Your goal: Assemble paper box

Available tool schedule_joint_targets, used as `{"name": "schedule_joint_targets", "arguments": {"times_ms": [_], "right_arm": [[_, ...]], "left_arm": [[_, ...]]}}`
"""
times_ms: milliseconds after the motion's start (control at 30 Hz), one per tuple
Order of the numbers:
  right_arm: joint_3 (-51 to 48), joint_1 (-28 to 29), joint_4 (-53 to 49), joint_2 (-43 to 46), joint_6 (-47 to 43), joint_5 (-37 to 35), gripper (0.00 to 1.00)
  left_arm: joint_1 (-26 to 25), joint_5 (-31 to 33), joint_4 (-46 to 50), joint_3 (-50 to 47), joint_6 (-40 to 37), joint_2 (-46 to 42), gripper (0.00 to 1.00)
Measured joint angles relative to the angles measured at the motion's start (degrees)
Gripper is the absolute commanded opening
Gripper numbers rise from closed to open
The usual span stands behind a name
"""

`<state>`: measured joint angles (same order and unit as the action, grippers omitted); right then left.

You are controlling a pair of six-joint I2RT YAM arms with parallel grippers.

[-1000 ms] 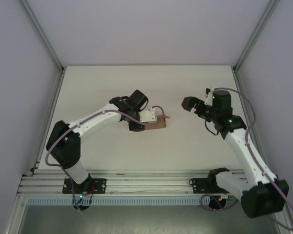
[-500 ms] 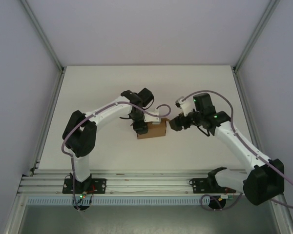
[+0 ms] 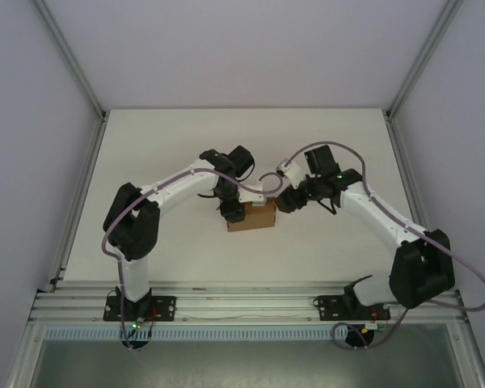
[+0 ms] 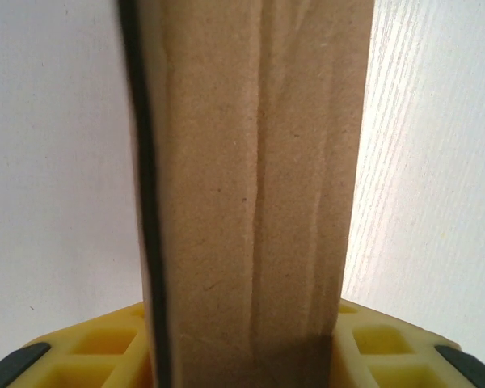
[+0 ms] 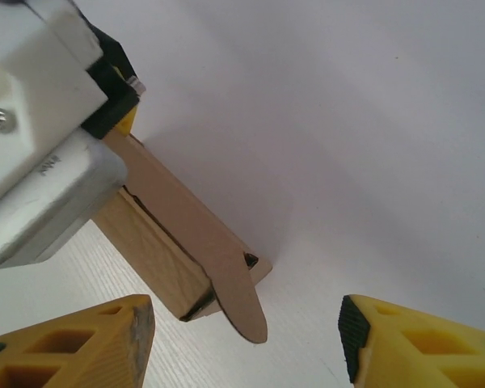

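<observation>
Paper box (image 3: 255, 217) lay near the middle of the table (image 3: 331, 145), already squared up into a small brown carton rather than a flat blank; at its right end a rounded tuck flap (image 5: 226, 283) stuck out loose over the opening, so that end was not yet closed; the opposite end sat under the left arm's wrist and could not be judged, though it may have been closed already. The left gripper (image 3: 234, 208) was clamped on the carton, its yellow fingers (image 4: 105, 356) pressed against both side walls; the right gripper (image 3: 281, 202) hung just beside the flap end with its jaws spread wide and nothing between them, one yellow finger (image 5: 73, 339) on each side of the flap's tip. By my reckoning the folding was mostly done; tucking that flap in remained.
</observation>
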<state>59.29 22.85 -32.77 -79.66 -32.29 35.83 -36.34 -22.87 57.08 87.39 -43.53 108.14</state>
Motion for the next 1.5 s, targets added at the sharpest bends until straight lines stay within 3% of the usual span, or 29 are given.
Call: {"name": "schedule_joint_targets", "arguments": {"times_ms": [67,333,467,633,867,1000,1300,1500], "right_arm": [[0.13,0.00,-0.63,-0.92,-0.55,0.00,0.54],[2.01,0.85,-1.01,-4.50,-0.46,0.20,0.17],[2.01,1.88,-0.44,-4.31,1.33,0.11,0.07],[1.77,3.41,0.26,-2.58,8.66,-2.91,0.03],[-4.13,10.01,9.49,1.01,33.68,-18.40,0.00],[-9.94,12.63,17.33,3.61,42.10,-25.00,0.00],[-16.83,13.11,28.55,5.68,43.32,-28.44,0.00],[-14.67,13.11,24.63,5.92,38.05,-29.20,0.00]], "left_arm": [[0.00,-0.33,0.00,0.00,0.00,0.00,0.43],[0.00,-0.70,-0.02,0.00,0.13,0.00,0.42],[0.00,-0.68,-0.02,0.00,0.15,0.00,0.42],[0.00,-0.70,-0.74,0.00,1.20,0.00,0.40],[0.11,-0.59,-2.01,0.00,3.72,0.00,0.40],[0.07,-0.26,-2.60,-0.13,4.72,0.00,0.40],[0.07,0.52,-4.85,-0.50,6.01,0.00,0.40],[-0.04,0.57,-5.14,-0.50,5.66,-0.02,0.40]]}}
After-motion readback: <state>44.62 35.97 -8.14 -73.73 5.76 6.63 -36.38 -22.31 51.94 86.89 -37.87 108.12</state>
